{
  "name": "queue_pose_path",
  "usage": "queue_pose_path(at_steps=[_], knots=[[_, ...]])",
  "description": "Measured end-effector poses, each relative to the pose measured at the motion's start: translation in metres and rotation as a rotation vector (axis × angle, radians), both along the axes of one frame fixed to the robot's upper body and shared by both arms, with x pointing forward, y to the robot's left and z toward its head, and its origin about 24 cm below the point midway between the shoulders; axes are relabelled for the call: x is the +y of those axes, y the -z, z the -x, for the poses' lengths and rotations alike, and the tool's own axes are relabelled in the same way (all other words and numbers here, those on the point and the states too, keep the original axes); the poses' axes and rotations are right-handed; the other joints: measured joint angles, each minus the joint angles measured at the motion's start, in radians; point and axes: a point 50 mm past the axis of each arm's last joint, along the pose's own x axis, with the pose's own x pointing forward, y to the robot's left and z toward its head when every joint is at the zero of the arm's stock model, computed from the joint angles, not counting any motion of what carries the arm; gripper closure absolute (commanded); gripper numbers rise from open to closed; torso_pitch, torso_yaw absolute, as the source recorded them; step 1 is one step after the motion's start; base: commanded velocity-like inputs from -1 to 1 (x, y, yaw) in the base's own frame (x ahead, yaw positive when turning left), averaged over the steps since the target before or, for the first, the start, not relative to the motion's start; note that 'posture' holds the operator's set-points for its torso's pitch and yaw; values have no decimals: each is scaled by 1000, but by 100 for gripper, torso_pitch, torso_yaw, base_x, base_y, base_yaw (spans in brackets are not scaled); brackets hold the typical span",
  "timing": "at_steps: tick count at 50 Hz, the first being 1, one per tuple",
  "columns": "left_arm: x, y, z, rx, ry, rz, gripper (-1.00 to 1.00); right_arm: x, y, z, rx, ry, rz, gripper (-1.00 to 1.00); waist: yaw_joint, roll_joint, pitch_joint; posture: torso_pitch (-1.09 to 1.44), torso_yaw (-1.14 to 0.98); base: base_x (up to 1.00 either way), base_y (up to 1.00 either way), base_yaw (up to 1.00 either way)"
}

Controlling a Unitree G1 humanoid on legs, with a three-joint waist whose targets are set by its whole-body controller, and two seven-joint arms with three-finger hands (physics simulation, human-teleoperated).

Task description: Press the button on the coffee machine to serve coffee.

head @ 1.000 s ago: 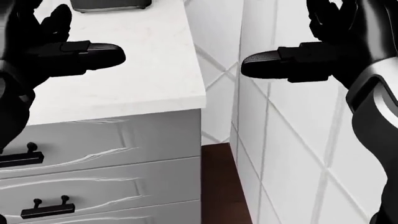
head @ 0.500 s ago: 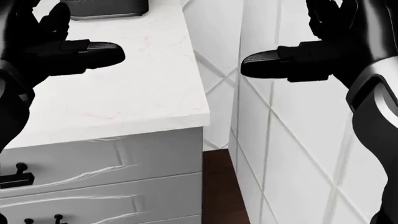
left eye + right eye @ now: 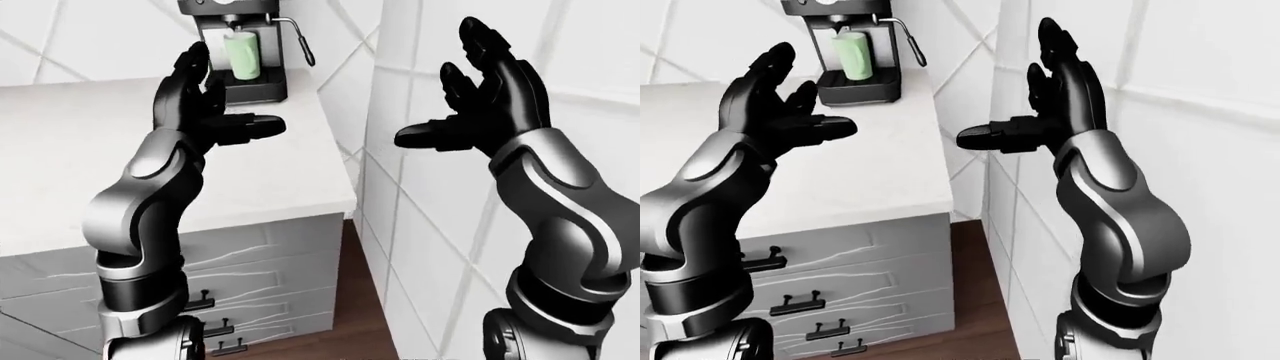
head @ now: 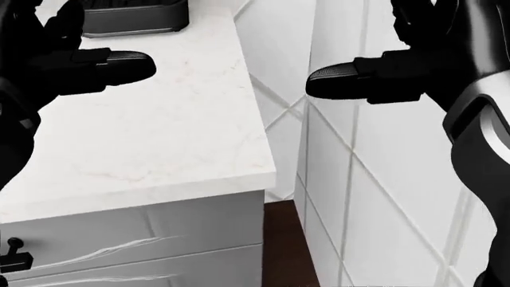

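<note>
With both the left hand and right hand spread open and empty, the coffee machine (green cup inside) stands far across the counter, so a hasty reach might topple that cup.

Glossy grey arm shells, black joints, black three-digit hands.

Green cup (pale), black coffee machine, white counter

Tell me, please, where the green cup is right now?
In the left-eye view the green cup sits at top centre, inside the coffee machine on the white counter.
</note>
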Motion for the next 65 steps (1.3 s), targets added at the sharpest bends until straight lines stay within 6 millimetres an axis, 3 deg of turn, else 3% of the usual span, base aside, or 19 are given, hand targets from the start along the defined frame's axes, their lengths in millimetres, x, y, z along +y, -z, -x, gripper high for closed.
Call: queue_pose_path(at_steps=[4,8,10,11,13,16,21,24,26,28,31,37,38,42,45,47,49,53,65], knots=[[-3,4,-2,29,19,-4,-100,-2,3,-2,31,19,0,-100,0,15,-4,0,0,10,3,0],[0,-3,0,-7,5,-1,-100,0,-3,0,-5,5,2,-100,-2,62,1,0,0,10,3,0],[0,-6,1,-19,1,-1,-100,1,-3,0,-10,2,3,-100,-6,101,-5,0,0,10,4,0],[2,-7,1,-24,-5,-2,-100,2,-3,0,-10,-4,0,-100,-2,105,-10,0,0,10,3,0],[7,-3,1,-10,-24,3,-100,6,2,-1,14,-23,4,-100,9,95,1,0,0,11,3,0],[9,4,-1,26,-40,2,-100,7,5,-2,36,-36,10,-100,11,83,-4,0,0,10,4,0],[6,-2,0,-3,-25,-2,-100,4,-2,0,-6,-20,4,-100,12,29,-6,0,0,10,3,0],[5,-5,1,-16,-23,0,-100,4,-4,1,-17,-19,6,-100,15,-19,-14,0,0,10,3,0],[0,0,0,-1,-4,0,-100,1,-1,1,-3,-2,3,-100,4,3,-4,0,0,10,4,0],[-3,4,-2,20,16,-5,-100,-2,4,-1,26,15,1,-100,-1,1,-2,0,0,10,3,0],[-3,2,-2,24,16,-5,-100,-2,4,-3,31,19,7,-100,2,20,-4,0,0,9,2,1],[-2,-7,0,-20,7,-4,-100,0,-1,-2,-2,13,10,-100,-4,104,-14,0,0,2,0,18],[1,-5,0,-16,-2,-3,-100,2,1,-3,8,3,7,-100,4,92,-13,0,0,1,0,32],[8,4,-2,30,-39,1,-100,8,7,-5,44,-31,8,-100,18,77,-3,0,0,1,0,15],[8,-3,0,-1,-39,-1,-100,7,1,-2,13,-26,-2,-100,17,37,16,0,0,0,0,0],[6,-6,1,-16,-32,-1,-100,6,-1,-1,-2,-19,-1,-100,22,-1,12,0,0,0,0,0],[3,-3,1,-8,-17,1,-100,4,0,-1,4,-8,-1,-100,18,14,19,0,0,0,0,0],[-1,3,-2,26,3,-4,-100,0,4,-3,31,14,-3,-100,13,38,10,0,0,0,0,0],[0,0,0,7,-1,-4,-100,1,1,-1,13,4,-4,-100,11,47,-20,0,0,0,0,14]])
